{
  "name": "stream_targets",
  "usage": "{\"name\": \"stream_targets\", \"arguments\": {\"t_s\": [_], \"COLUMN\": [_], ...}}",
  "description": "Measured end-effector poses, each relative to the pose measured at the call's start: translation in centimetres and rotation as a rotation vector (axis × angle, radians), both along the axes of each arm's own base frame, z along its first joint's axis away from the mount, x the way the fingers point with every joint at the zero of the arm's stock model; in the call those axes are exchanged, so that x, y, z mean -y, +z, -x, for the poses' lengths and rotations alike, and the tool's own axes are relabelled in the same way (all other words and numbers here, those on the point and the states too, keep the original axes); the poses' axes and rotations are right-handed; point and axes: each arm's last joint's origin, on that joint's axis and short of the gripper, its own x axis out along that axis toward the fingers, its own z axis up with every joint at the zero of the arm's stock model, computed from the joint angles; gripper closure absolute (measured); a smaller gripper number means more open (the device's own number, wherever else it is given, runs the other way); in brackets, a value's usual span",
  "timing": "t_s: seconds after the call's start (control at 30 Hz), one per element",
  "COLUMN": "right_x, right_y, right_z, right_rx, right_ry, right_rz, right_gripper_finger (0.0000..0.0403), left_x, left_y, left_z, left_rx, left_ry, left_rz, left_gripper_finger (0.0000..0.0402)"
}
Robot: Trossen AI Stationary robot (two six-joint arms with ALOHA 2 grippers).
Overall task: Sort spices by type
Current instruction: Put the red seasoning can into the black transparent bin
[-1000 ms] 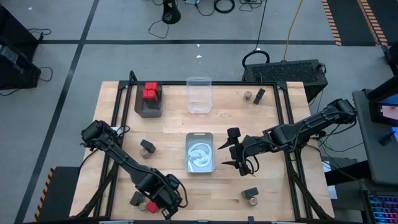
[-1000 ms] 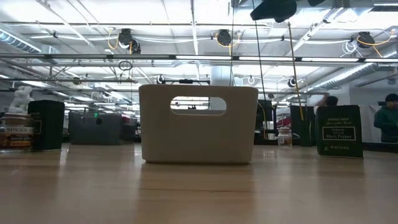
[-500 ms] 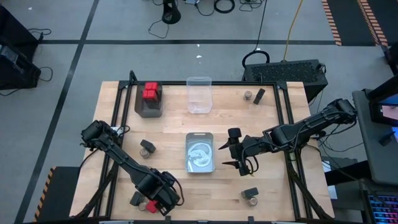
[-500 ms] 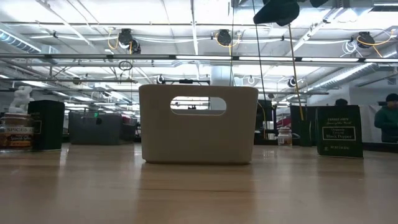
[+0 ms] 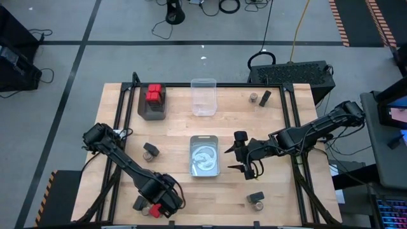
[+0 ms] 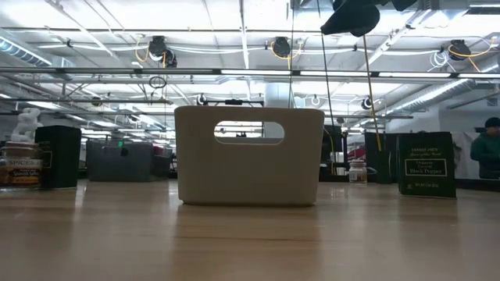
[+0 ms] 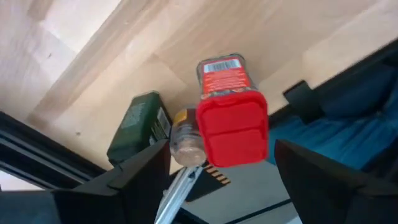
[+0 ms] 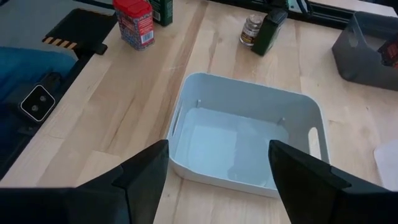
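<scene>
Three spices huddle at the table's near-left edge and your left gripper (image 7: 214,168), fingers wide, hovers over the red box (image 7: 232,121), so drop, pinch it, then carry it to the grey bin (image 5: 152,104).

The left arm reaches down to the table's near-left corner, its gripper (image 5: 166,207) spread wide. The right arm stretches in from the right edge, its gripper (image 5: 236,152) also spread apart.
</scene>
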Motion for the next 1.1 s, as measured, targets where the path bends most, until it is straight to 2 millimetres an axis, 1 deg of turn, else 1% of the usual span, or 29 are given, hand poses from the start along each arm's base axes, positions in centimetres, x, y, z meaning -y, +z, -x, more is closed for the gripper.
{"name": "stream_targets", "arguments": {"t_s": [0.1,0.3,0.57,0.87,1.1], "right_x": [0.0,0.0,0.0,0.0,0.0], "right_y": [0.0,-0.1,-0.2,-0.2,-0.2], "right_z": [0.0,0.0,0.1,0.1,0.1], "right_rx": [-0.004,-0.008,-0.018,-0.019,-0.018], "right_ry": [0.0,0.0,-0.001,-0.001,-0.001], "right_rz": [0.001,0.002,0.006,0.006,0.006], "right_gripper_finger": [0.0145,0.0145,0.0145,0.0145,0.0145], "left_x": [0.0,0.2,1.2,1.8,1.8], "left_y": [-0.4,-0.5,-0.4,-1.6,-1.7], "left_z": [0.2,0.3,0.1,0.0,0.0], "left_rx": [-0.01,-0.006,0.059,0.036,0.033], "left_ry": [-0.004,-0.013,-0.027,-0.039,-0.04], "left_rz": [-0.004,0.002,0.045,0.018,0.014], "left_gripper_finger": [0.0106,0.0106,0.0106,0.0106,0.0106]}}
